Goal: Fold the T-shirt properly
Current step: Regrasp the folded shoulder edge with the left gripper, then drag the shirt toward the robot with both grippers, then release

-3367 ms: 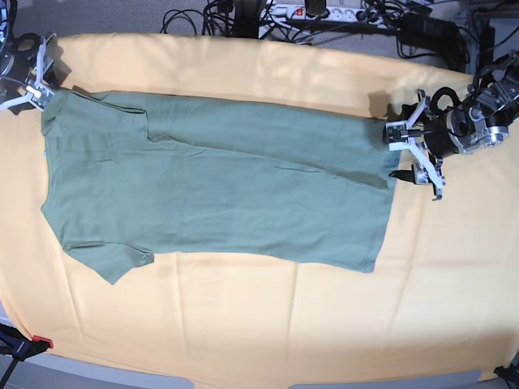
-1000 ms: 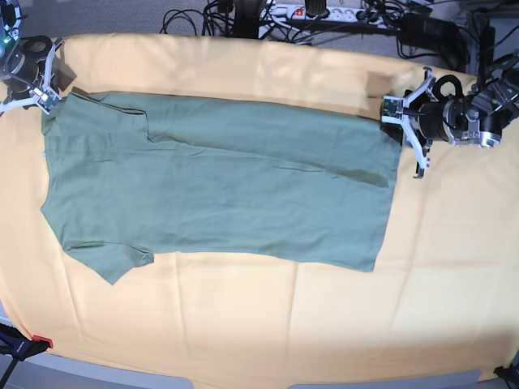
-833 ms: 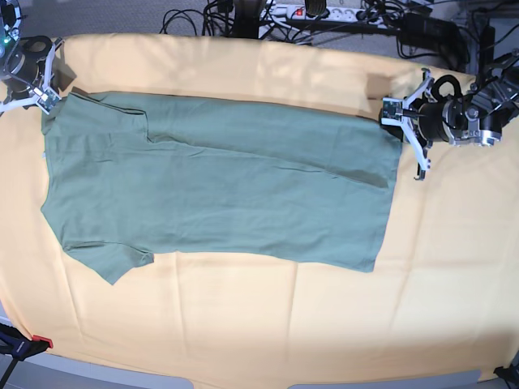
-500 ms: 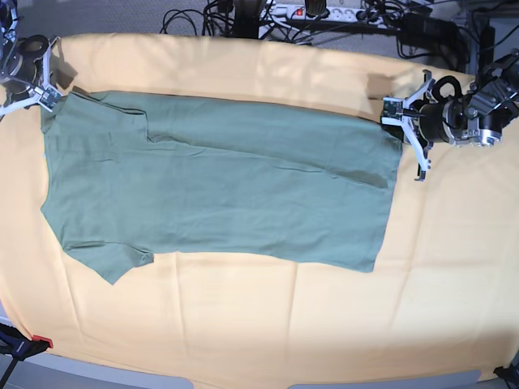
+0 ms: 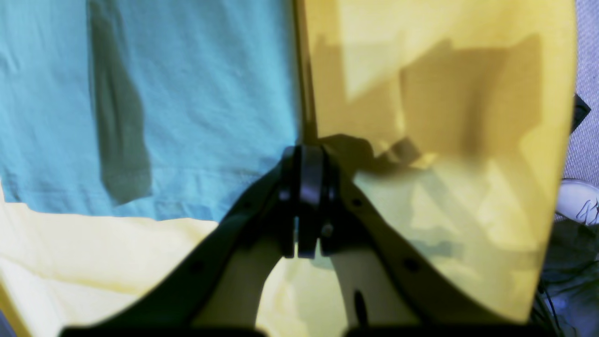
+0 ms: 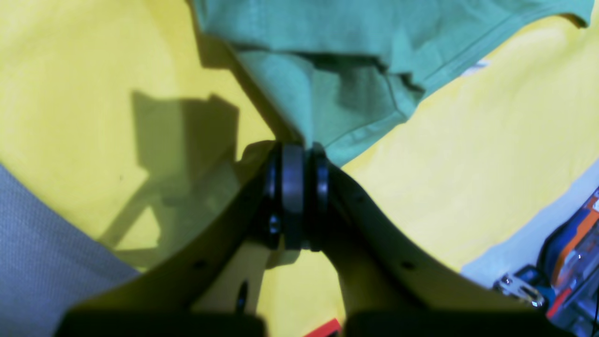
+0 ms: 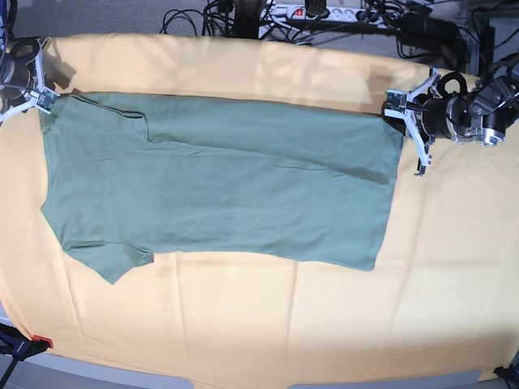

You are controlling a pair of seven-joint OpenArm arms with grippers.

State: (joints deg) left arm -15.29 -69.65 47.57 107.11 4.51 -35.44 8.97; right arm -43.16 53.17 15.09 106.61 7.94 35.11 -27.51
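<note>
The sage-green T-shirt [image 7: 219,194] lies flat and lengthwise on the yellow-orange cloth [image 7: 243,324], with one sleeve pointing to the near left. My left gripper [image 7: 401,118] is at the shirt's far right hem corner. In the left wrist view the left gripper [image 5: 304,161] is shut, its pads pressed together right on the corner of the T-shirt [image 5: 187,93]. My right gripper [image 7: 40,99] is at the far left shoulder corner. Seen from the right wrist, the right gripper [image 6: 299,150] is shut on a bunched fold of the T-shirt [image 6: 355,37].
A power strip and tangled cables [image 7: 324,12] run along the far edge beyond the cloth. A red-tipped clamp [image 7: 24,344] sits at the near left corner. Grey carpet [image 6: 42,267] shows past the cloth's edge, and a white shoe [image 5: 578,199] lies beyond it.
Both grippers have closed on the shirt's far corners. The far edge of the shirt is now drawn straighter between them, and the left arm has shifted slightly toward the far side.
</note>
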